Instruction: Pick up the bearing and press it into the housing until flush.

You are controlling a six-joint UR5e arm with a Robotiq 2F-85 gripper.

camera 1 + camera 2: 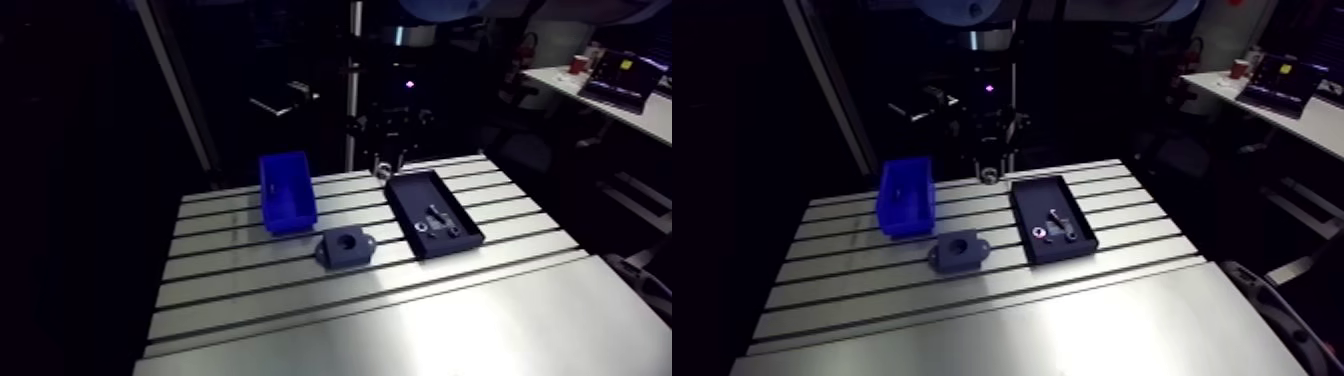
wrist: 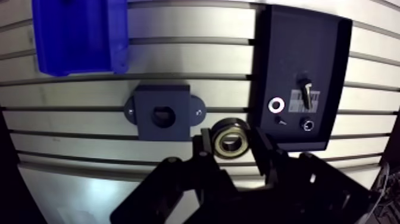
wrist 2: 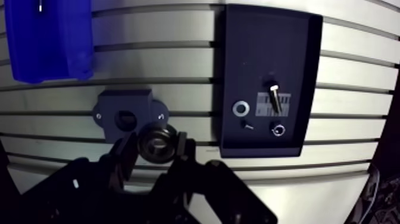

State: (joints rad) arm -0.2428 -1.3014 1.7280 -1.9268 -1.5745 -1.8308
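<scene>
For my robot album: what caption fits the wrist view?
Tool grips the bearing near the dark housing, black tray alongside.

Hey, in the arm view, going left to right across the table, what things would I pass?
Left to right: blue bin → housing → black tray with small parts in it.
</scene>
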